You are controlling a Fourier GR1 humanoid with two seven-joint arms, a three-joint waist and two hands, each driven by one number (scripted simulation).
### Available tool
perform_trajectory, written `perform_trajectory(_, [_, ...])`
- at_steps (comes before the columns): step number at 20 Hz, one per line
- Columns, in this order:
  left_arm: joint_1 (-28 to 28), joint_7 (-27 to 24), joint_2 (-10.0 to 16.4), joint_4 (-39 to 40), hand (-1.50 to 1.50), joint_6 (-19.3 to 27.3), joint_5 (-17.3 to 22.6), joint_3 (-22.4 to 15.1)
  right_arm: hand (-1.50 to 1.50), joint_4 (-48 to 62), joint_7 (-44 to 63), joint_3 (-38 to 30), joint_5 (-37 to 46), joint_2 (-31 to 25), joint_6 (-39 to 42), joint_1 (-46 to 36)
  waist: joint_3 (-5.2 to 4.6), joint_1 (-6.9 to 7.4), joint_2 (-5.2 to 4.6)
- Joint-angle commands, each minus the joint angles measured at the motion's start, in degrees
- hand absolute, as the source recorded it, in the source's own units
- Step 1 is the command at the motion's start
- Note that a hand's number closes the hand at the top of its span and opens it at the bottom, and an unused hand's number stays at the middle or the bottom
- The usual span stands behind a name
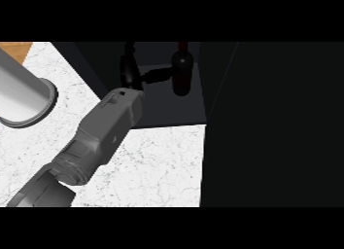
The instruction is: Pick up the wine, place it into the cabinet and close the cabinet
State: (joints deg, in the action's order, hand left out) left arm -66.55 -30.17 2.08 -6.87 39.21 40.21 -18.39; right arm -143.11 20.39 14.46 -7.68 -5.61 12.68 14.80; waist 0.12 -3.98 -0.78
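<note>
Head view: the wine bottle (182,73) appears to stand upright inside the dark cabinet (164,111), beyond the marble bench (146,165). The left robot hand (129,72) is spread apart, with one fingertip at the bottle's side and nothing wrapped round it. The bottle, probably glass, is likely heavy, rigid, slick and breakable, and is best grasped round its wide body rather than its neck.

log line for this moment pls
left hand by wine bottle | bottle inside open cabinet | right hand unseen
</note>
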Motion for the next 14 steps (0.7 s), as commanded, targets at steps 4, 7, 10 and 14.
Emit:
perform_trajectory(4, [1.94,-3.95,3.49,-1.35,-1.5,-7.89,-1.61,0.02,-1.5,-8.54,3.91,-0.17,-5.33,-0.28,-0.51,2.15,-0.18,1.63,0.18])
perform_trajectory(7, [0.48,-3.2,3.16,-2.63,-1.5,-9.12,-1.43,0.81,-1.5,-10.56,3.92,0.91,-4.48,-0.44,-0.2,5.0,-0.16,1.75,0.53])
perform_trajectory(10, [1.88,-6.83,0.57,-5.59,-1.5,-10.19,-1.04,1.82,-1.5,-7.76,3.24,-1.28,-6.11,-0.25,-0.45,1.28,-0.14,2.82,0.61])
perform_trajectory(14, [4.34,-9.13,-0.37,-8.97,-1.5,-11.37,-0.53,2.9,-1.5,-13.75,5.39,-1.33,-6.29,-1.21,-0.65,5.48,-0.14,2.79,1.08])
